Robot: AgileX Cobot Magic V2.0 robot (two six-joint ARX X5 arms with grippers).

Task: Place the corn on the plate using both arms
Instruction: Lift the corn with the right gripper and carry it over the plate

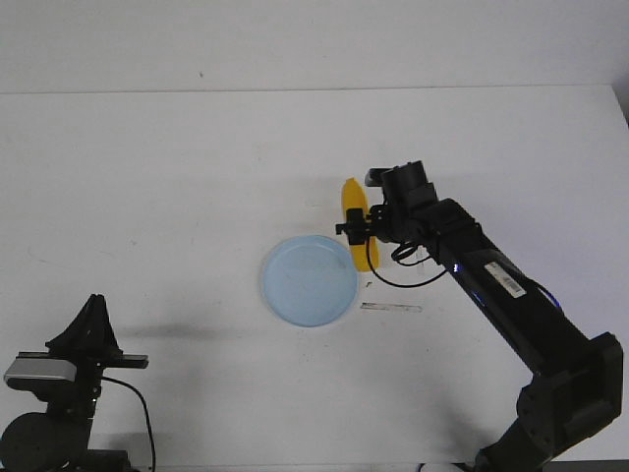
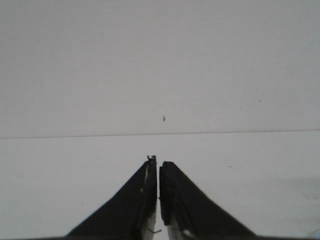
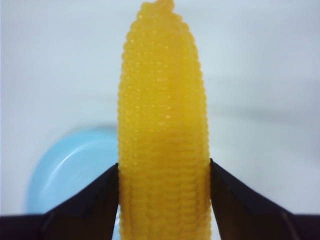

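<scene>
Left gripper (image 1: 95, 307) sits well off to the plate's (image 1: 309, 280) left and nearer the robot, and its wrist view shows the tips (image 2: 158, 170) pressed together on nothing, just bare white table (image 1: 177, 177). Plate is pale blue and nothing's lying in it. Right gripper (image 1: 360, 228) hangs at the plate's far-right edge; front view hides the pinch, but the right wrist view shows both fingers (image 3: 95, 200) clamped on the corn (image 3: 162, 135), plate blurred underneath.

Bright, even light; soft shadows; blurred background behind the corn (image 3: 163, 130)
</scene>
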